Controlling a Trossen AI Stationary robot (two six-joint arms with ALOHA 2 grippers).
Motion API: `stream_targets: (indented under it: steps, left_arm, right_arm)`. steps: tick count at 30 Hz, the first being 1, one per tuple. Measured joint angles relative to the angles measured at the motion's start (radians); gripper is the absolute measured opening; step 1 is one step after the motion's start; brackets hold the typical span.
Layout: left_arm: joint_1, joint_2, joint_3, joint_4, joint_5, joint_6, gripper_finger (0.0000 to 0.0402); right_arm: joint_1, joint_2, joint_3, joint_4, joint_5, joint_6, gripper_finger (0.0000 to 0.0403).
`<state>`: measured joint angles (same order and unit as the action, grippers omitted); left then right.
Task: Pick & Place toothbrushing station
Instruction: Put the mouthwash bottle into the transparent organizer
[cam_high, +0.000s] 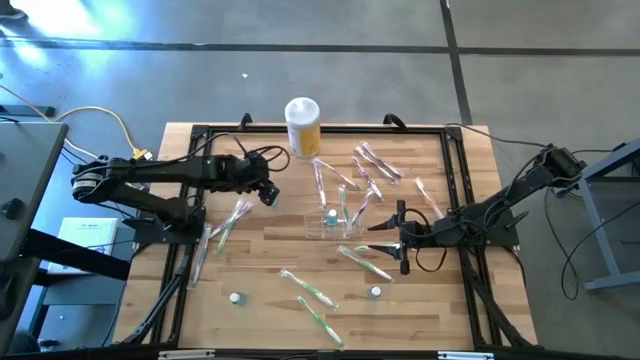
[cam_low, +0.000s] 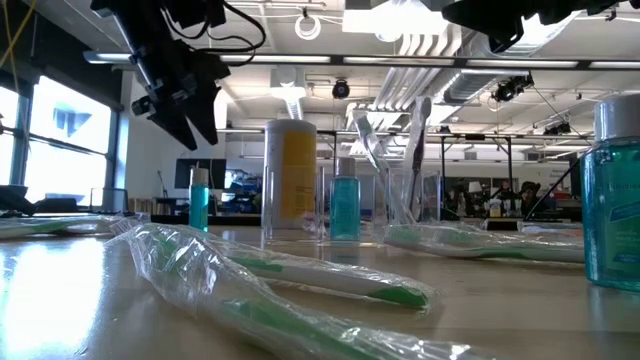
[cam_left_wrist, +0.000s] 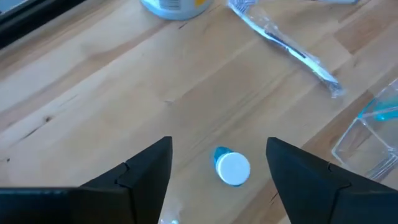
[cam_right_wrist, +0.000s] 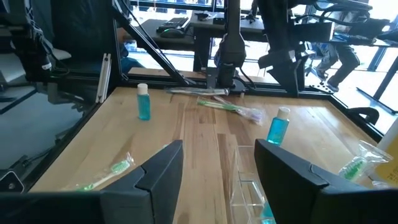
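Observation:
The toothbrushing station (cam_high: 340, 228), a clear low holder, stands mid-table with toothbrushes (cam_low: 415, 150) upright in it and a small blue bottle (cam_high: 331, 214) at it. My left gripper (cam_left_wrist: 217, 146) hangs open to the station's left, raised above another small blue bottle with a white cap (cam_left_wrist: 233, 168). That bottle stands upright on the wood, in line with the gap between the fingers. My right gripper (cam_right_wrist: 219, 149) is open and held high off the table to the station's right, pointing at the holder (cam_right_wrist: 247, 186) without touching it.
A yellow canister with a white lid (cam_high: 303, 125) stands at the far edge. Wrapped toothbrushes (cam_high: 232, 220) lie far right (cam_high: 375, 165), near the front (cam_high: 310, 295) and by the left arm. Two more small bottles (cam_high: 235, 297) (cam_high: 375, 292) stand near the front.

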<state>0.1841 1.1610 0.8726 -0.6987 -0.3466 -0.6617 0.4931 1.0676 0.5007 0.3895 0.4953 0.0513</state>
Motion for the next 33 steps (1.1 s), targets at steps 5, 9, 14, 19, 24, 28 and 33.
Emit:
stream_targets:
  steps: [5,9,14,19,24,28,33]
  left_arm:
    - [-0.001,0.000,0.000,-0.023,0.001,-0.009,0.0255]
    - [-0.001,0.002,0.000,-0.026,0.002,-0.087,0.0255]
    - [-0.002,0.030,0.000,-0.033,0.030,-0.147,0.0255]
    - [-0.002,0.085,0.000,-0.016,0.031,-0.178,0.0255]
    - [-0.001,0.133,0.000,0.032,0.031,-0.182,0.0255]
    - [-0.001,0.148,0.000,0.047,0.051,-0.182,0.0255]
    - [-0.001,0.148,0.000,0.042,0.068,-0.185,0.0255]
  right_arm:
    - [0.000,0.000,0.000,-0.010,0.000,-0.014,0.0192]
    - [-0.005,0.000,0.000,0.000,0.000,-0.042,0.0192]
    - [-0.010,0.000,0.000,0.016,0.000,-0.080,0.0192]
    - [-0.010,0.000,0.000,0.010,0.000,-0.124,0.0192]
    - [-0.006,0.000,0.000,0.011,0.000,-0.127,0.0192]
    - [0.014,0.000,0.000,0.011,-0.001,-0.127,0.0192]
    - [0.025,0.000,0.000,0.010,-0.002,-0.133,0.0192]
